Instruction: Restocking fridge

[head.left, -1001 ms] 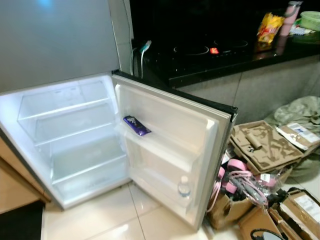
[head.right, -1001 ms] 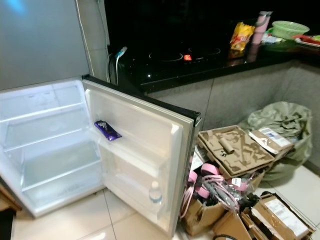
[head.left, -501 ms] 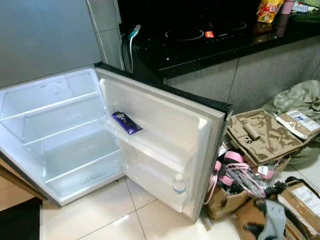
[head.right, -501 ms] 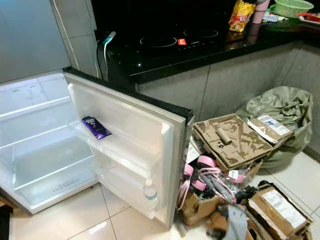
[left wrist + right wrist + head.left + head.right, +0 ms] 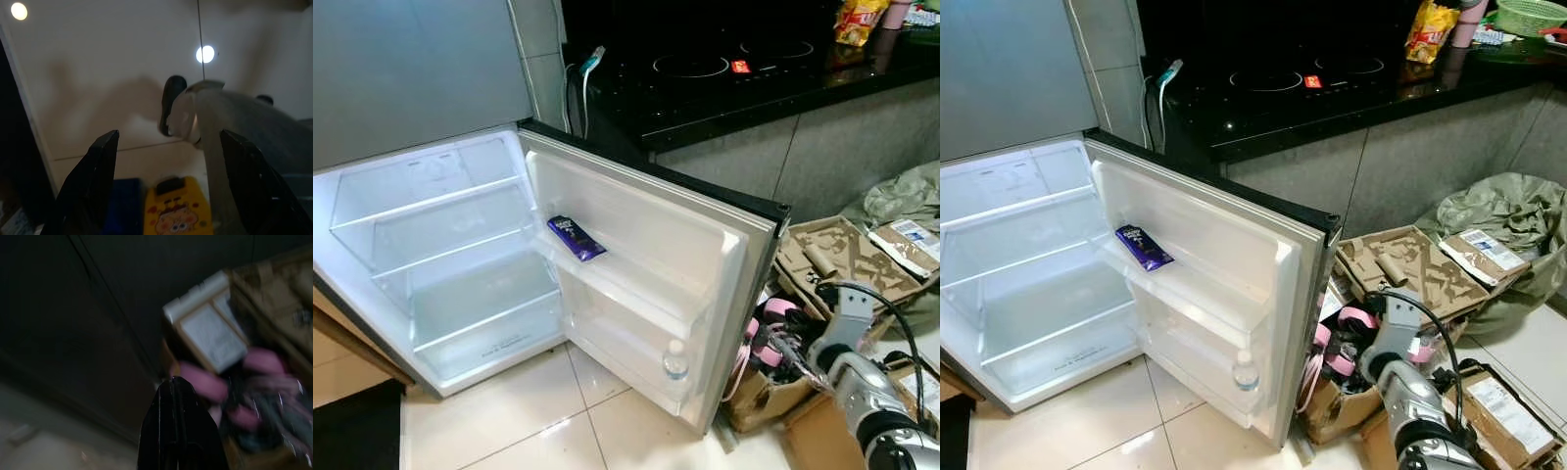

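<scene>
The small fridge (image 5: 460, 294) stands open with bare lit shelves, its door (image 5: 646, 255) swung out to the right. A purple chocolate bar (image 5: 576, 238) lies on the upper door shelf, and a small water bottle (image 5: 675, 360) stands in the lower one. My right arm (image 5: 862, 387) is raised at the lower right, beside the door's edge and over the boxes. Its right gripper (image 5: 175, 381) is shut with nothing in it, pointing at the pink clutter. My left gripper (image 5: 166, 142) hangs open above the floor, over a yellow cartoon-printed pack (image 5: 178, 213).
Cardboard boxes (image 5: 842, 259) and pink cables (image 5: 1351, 323) crowd the floor right of the door, with a green-grey bag (image 5: 1503, 220) behind. A black counter with a hob (image 5: 724, 69) runs behind, holding a yellow snack bag (image 5: 1430, 29) and a green bowl (image 5: 1526, 14).
My right arm has risen into view at the lower right, from a blur at the bottom edge. The camera has shifted slightly; the fridge and its contents stay as they were.
</scene>
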`<state>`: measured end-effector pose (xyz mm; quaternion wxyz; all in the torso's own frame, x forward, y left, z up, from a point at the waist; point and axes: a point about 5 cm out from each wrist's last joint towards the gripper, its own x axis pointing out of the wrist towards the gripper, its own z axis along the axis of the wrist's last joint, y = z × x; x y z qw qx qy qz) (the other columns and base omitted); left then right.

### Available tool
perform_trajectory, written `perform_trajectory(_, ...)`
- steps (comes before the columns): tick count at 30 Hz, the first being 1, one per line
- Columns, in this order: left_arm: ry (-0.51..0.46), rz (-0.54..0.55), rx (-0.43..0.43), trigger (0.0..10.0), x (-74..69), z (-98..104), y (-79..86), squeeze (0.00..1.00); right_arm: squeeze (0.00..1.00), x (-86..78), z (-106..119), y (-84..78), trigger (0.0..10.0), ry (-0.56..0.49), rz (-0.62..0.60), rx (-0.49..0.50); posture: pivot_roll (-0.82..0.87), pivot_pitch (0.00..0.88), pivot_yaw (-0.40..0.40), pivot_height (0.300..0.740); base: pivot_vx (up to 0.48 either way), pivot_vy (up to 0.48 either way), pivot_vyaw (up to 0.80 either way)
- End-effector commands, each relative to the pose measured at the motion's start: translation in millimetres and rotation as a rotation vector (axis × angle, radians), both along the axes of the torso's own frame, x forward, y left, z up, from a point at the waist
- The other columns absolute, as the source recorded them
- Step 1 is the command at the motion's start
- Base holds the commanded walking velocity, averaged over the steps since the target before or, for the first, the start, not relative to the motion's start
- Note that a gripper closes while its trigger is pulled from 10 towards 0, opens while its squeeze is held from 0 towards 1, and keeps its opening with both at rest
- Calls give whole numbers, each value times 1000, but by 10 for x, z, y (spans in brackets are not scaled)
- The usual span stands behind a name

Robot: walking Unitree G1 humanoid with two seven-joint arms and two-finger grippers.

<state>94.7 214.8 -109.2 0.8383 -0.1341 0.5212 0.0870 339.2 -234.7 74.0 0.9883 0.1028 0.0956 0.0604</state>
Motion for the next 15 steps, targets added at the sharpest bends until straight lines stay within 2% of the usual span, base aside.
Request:
perform_trajectory(1, 4, 9, 9, 10000, -36, 3, 54, 0, 0, 106, 153, 83, 10000, -67, 30, -5, -74, 0, 37, 740, 0, 0, 0)
perform_trajectory(8, 5, 12, 12, 10000, -45, 3, 64, 0, 0, 188, 275, 249, 10000, -129, 118, 18, -72, 0, 36, 740, 0, 0, 0)
perform_trajectory(10, 5, 11, 11, 10000, -50, 2, 64, 0, 0, 179, 273, 481, 10000, -157, 291, 45, -73, 0, 35, 740, 0, 0, 0)
perform_trajectory(12, 5, 11, 11, 10000, -51, 2, 63, 0, 0, 169, 268, 533, 10000, -162, 336, 55, -73, 0, 35, 740, 0, 0, 0)
perform_trajectory(15, 4, 10, 8, 10000, -52, 1, 56, 0, 0, 72, 220, 752, 10000, -171, 585, 102, -75, 0, 37, 740, 0, 0, 0)
